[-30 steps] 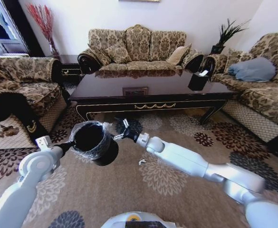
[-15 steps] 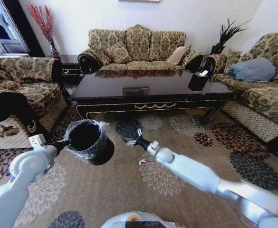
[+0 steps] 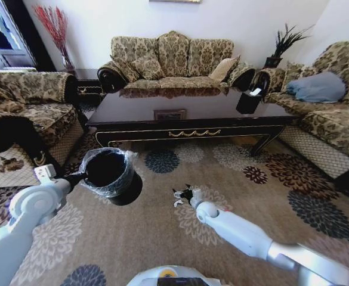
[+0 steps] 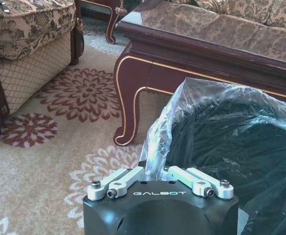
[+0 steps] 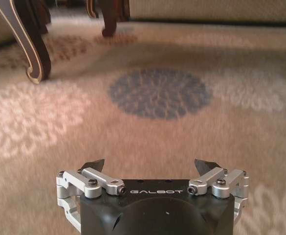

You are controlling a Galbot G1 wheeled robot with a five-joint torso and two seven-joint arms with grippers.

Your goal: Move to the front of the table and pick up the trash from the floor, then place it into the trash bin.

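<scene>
Since a second ago the right gripper [image 3: 182,193] has dropped from beside the bin's rim down toward the patterned carpet [image 3: 234,179], and it is now nearing the white paper piece [image 3: 177,203] on the floor. Its arm reaches forward and low from the robot's right side, and in the right wrist view the fingers [image 5: 94,165] stand wide apart with nothing between them (only carpet lies ahead). The left gripper [image 4: 155,172] has drifted slightly toward the robot's left with its load; it is clamped on the rim of the trash bin [image 3: 107,173], pinching the liner bag's edge, and holds the bin off the floor, tilted, its open mouth facing the camera. The coffee table [image 3: 186,116] stands beyond both arms, well apart from the paper.
</scene>
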